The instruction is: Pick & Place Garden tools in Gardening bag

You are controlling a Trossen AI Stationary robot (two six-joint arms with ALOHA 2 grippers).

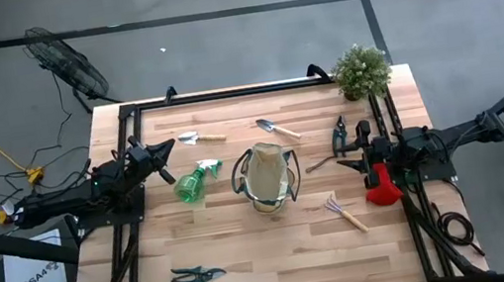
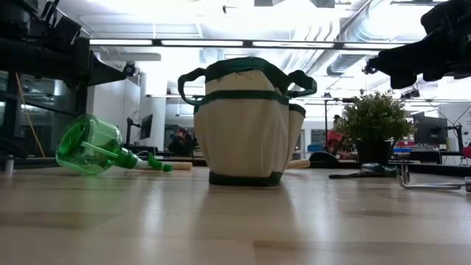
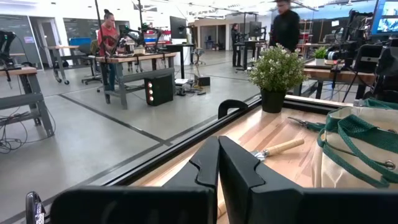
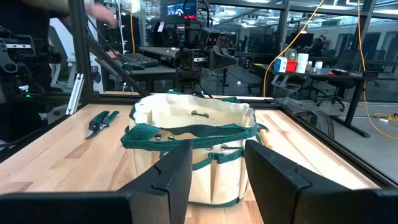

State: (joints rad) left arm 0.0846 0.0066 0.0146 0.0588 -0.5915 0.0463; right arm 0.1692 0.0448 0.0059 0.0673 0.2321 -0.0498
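Right gripper (image 1: 366, 152), jaws apart and empty, hovers at the table's right edge beside the red glove (image 1: 380, 185); the bag (image 1: 266, 177) stands centre, leftward. Left gripper (image 1: 165, 150) closed.

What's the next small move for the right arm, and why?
Probably lower the open right gripper toward the red glove beside it. The bag looks empty, every tool lies on the table, and the glove is nearest.

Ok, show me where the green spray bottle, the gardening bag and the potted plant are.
green spray bottle (image 1: 191, 185), high view, on its clear green body.
gardening bag (image 2: 243, 129), low view, on its beige front panel.
potted plant (image 1: 360, 69), high view, on its bushy leaves.
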